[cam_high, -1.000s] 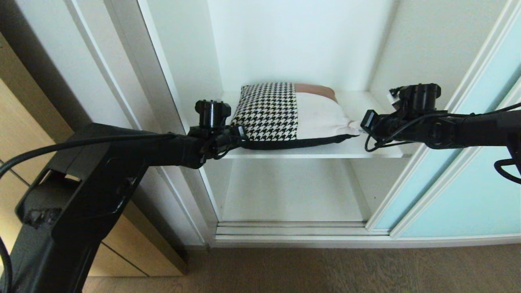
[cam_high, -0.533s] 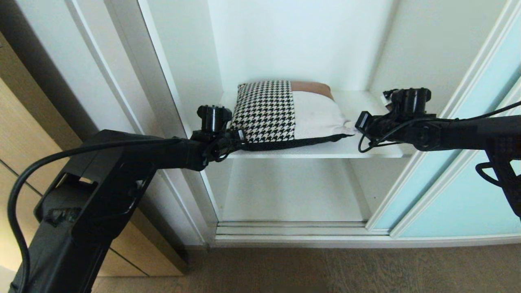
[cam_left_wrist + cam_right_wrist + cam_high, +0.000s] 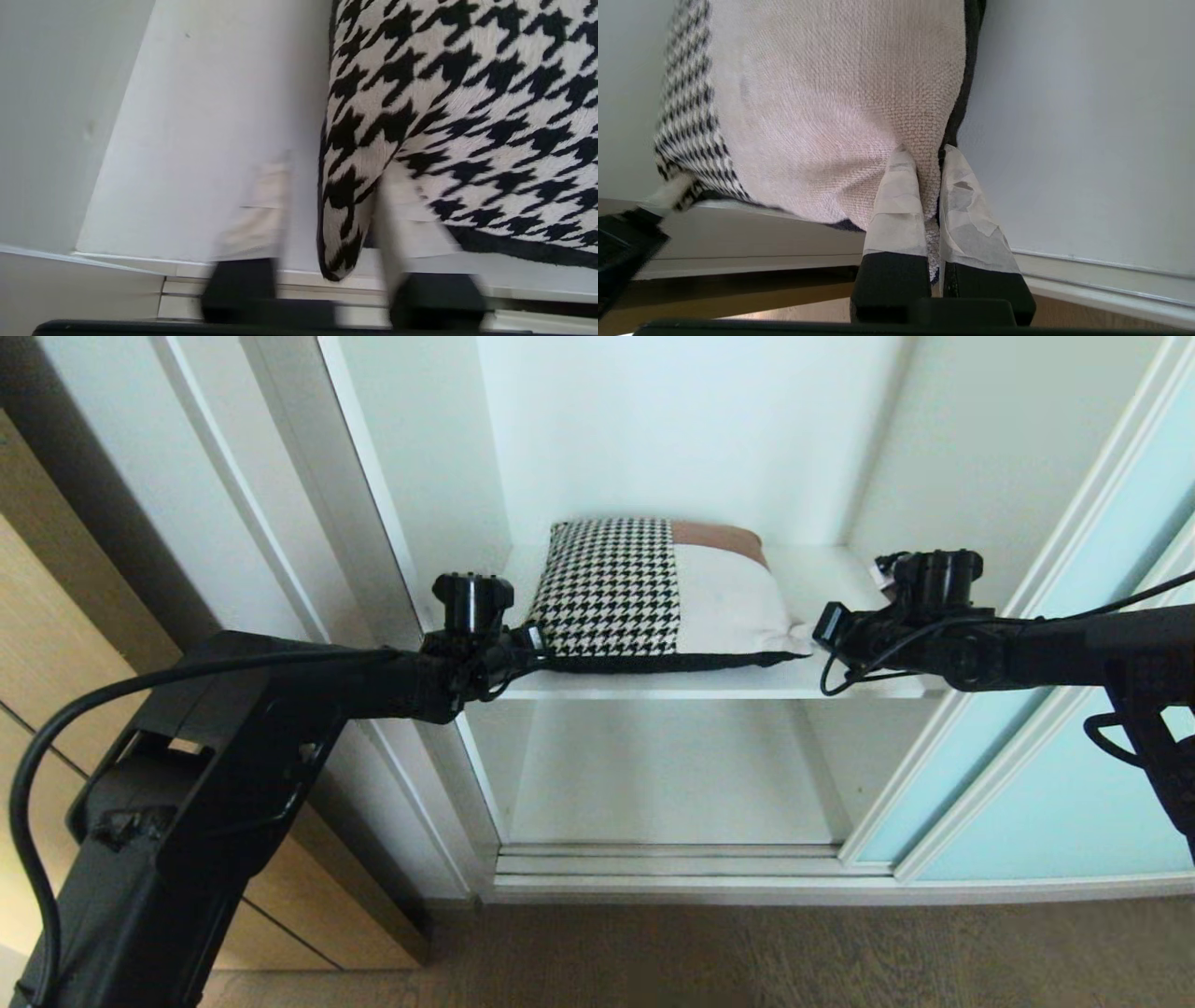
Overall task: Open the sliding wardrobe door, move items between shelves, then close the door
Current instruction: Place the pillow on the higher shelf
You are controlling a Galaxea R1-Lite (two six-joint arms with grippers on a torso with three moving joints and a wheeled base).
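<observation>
The cushion (image 3: 653, 593), houndstooth on one half with cream and rust-brown patches on the other, lies flat on the upper of the white shelves (image 3: 840, 683) inside the wardrobe. My left gripper (image 3: 537, 644) is at its near left corner. In the left wrist view the left gripper (image 3: 336, 168) is open, its fingers straddling the houndstooth corner (image 3: 467, 93). My right gripper (image 3: 812, 630) is at the near right corner. In the right wrist view the right gripper (image 3: 927, 151) is shut on the cream corner (image 3: 822, 93). The sliding wardrobe door (image 3: 1074, 784) stands pushed to the right.
The lower shelf (image 3: 672, 775) beneath holds nothing. The wardrobe's white left frame (image 3: 308, 523) runs close beside my left arm. A light wood cabinet (image 3: 37, 644) stands at far left, and grey wood-grain floor (image 3: 747, 952) lies in front.
My left gripper has opened and let go of the houndstooth corner. The cushion has settled flat, slightly deeper on the shelf. The right gripper keeps its grip.
</observation>
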